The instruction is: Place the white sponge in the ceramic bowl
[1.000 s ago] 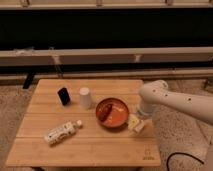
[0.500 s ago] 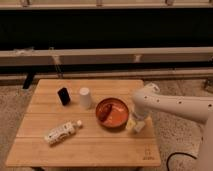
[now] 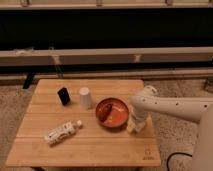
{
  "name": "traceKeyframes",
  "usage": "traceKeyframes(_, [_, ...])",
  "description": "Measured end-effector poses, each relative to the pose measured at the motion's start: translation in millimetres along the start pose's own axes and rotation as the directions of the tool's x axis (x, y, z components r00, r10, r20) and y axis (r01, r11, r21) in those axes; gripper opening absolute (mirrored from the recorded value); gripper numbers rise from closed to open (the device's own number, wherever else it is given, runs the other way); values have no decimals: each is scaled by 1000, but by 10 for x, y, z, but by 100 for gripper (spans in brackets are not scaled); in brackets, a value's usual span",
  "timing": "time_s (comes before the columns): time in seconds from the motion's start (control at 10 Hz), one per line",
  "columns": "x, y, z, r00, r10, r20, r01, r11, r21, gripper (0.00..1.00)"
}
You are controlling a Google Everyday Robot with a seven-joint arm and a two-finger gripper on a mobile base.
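Because the sponge (image 3: pixel 132 127) lies on the surface (image 3: pixel 90 145) just beside the bowl (image 3: pixel 112 112), under the gripper (image 3: pixel 136 123), a loose pinch could drop it short of the rim or nudge the bowl. Whether the gripper is spread cannot be told.

A low square wooden table (image 3: pixel 85 145) of pale planks stands in the middle of a speckled grey-beige floor (image 3: pixel 15 115). A small dark mark (image 3: pixel 146 153) is printed near its front right corner. Behind it, a dark wall (image 3: pixel 100 30) fills the upper half, crossed by 2 pale horizontal rails: 1 at mid height (image 3: pixel 100 55) and 1 along the top edge (image 3: pixel 100 4). The light is dim and warm. A dark cable (image 3: pixel 172 160) curls on the floor at the lower right. The gripper (image 3: pixel 135 122) hangs low over the table's right side.
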Motion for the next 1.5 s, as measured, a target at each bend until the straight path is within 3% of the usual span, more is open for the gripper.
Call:
traceKeyframes(0.1, [2, -7, -18, 1000, 1, 0, -1, 1000, 2, 46])
traceKeyframes(0.2, [12, -13, -5, 1000, 6, -2, -6, 1000, 3, 32])
traceKeyframes(0.3, [1, -5, 31, 1000, 2, -3, -2, 1000, 4, 23])
traceKeyframes(0.4, [-8, -6, 41, 1000, -1, -3, 1, 1000, 7, 20])
traceKeyframes(0.6, [-31, -24, -65, 1000, -11, 2, 11, 1000, 8, 19])
traceKeyframes(0.9, [-126, -33, -408, 999, -44, 3, 44, 999, 14, 19])
traceKeyframes(1.3, [-240, -25, -564, 996, -93, 6, 92, 996, 16, 19])
traceKeyframes(1.4, [-485, 21, -838, 986, -164, 5, 164, 986, 31, 19])
traceKeyframes(1.5, [-693, 107, -896, 978, -210, 6, 210, 977, 35, 19])
